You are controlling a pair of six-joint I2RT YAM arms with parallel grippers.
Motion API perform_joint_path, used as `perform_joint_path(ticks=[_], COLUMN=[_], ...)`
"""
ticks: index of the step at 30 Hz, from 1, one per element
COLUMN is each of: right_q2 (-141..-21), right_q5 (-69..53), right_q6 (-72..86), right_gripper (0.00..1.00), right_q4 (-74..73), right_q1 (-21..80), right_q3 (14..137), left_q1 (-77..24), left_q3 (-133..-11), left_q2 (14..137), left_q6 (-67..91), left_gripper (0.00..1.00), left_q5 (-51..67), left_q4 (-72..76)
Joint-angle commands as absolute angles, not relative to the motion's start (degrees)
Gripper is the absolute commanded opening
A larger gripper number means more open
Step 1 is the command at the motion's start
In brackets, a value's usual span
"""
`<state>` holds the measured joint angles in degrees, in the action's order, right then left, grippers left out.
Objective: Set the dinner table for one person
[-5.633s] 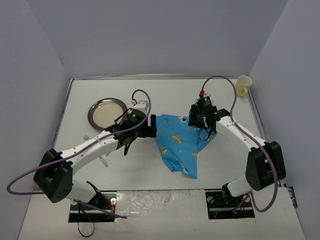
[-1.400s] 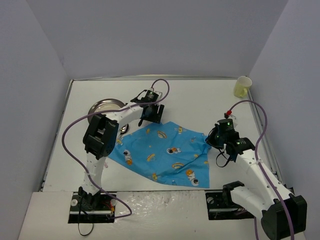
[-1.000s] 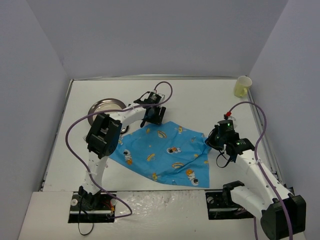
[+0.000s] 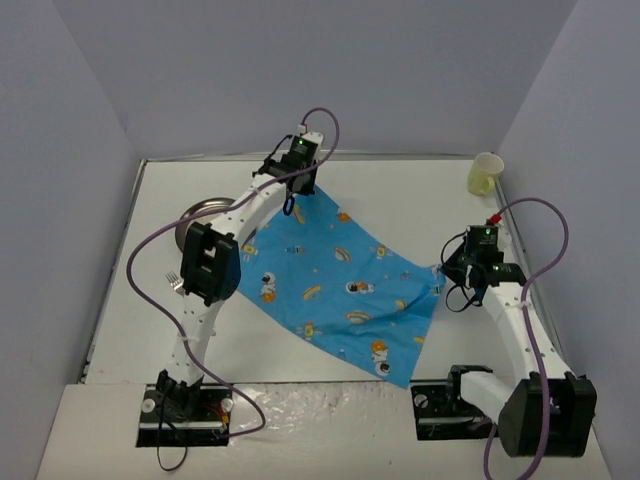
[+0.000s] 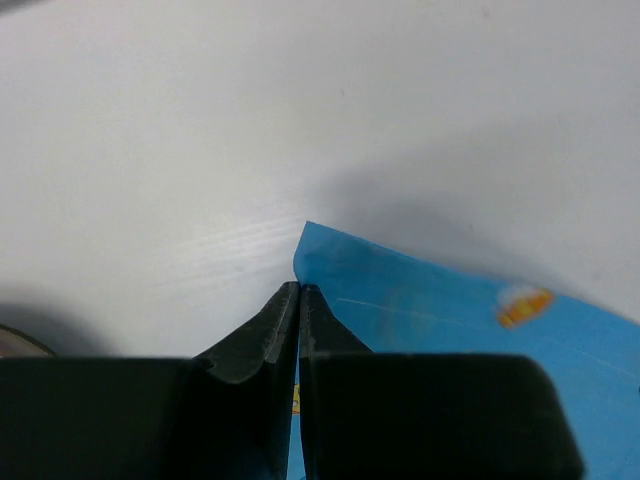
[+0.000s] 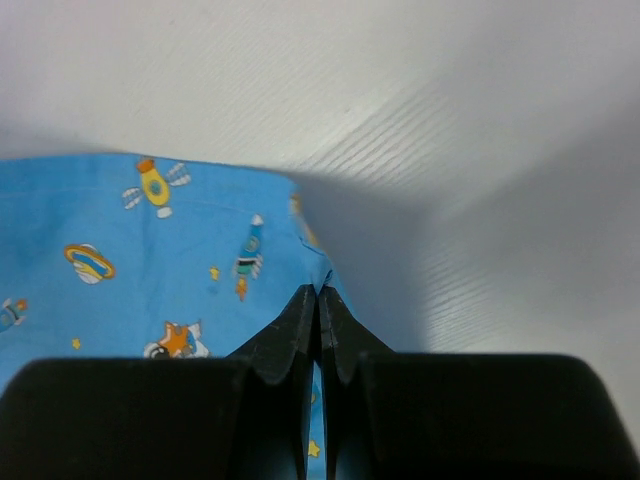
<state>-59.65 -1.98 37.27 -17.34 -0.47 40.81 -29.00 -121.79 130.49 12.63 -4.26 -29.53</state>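
Note:
The dinner table point(image 4: 400, 190) is a large white top with a thin metal rim. A blue astronaut-print cloth point(image 4: 340, 290) is stretched across its middle, lifted at two corners. My left gripper point(image 4: 291, 205) point(image 5: 299, 287) is shut on the cloth's far left corner point(image 5: 400, 300). Over at the right edge, my right gripper point(image 4: 443, 271) point(image 6: 318, 290) is shut on the cloth point(image 6: 150, 260) as well. Both pairs of jaws are pressed together with blue fabric between them.
A round metal plate point(image 4: 205, 212) lies at the left, partly behind the left arm, with a fork point(image 4: 173, 281) near it. A pale yellow cup point(image 4: 485, 173) stands at the far right corner. Grey walls enclose the table on three sides.

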Motion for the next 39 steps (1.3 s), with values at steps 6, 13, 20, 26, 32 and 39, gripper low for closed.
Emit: perform_joint_path(ticks=[6, 13, 20, 26, 32, 39], right_q2=[-71.3, -82.9, -88.9, -87.3, -81.1, -82.1], right_q5=[2.8, 8.4, 13.3, 13.2, 15.3, 14.2], right_q6=[40.5, 45.2, 46.0, 45.8, 40.5, 29.8], right_gripper=[0.00, 0.00, 0.00, 0.35, 0.78, 0.93], right_q4=[-15.0, -14.3, -13.3, -12.5, -12.4, -14.6], right_q1=[-9.5, -11.5, -12.2, -13.3, -9.2, 4.4], right_q3=[50.1, 58.9, 63.7, 62.5, 61.8, 65.3], left_q1=[-26.9, -25.8, -25.8, -25.8, -25.8, -26.0], left_q3=[-140.6, -146.8, -145.7, -145.2, -142.4, -133.5], left_q2=[140.6, 146.0, 147.3, 147.0, 142.0, 129.0], left_q6=[10.2, 10.2, 11.6, 12.9, 12.9, 18.5], left_gripper=[0.00, 0.00, 0.00, 0.04, 0.83, 0.96], left_q5=[-6.7, -6.8, -5.0, -4.7, -3.9, -4.9], left_q4=[-26.6, -20.3, -12.8, -7.7, -7.3, -18.0])
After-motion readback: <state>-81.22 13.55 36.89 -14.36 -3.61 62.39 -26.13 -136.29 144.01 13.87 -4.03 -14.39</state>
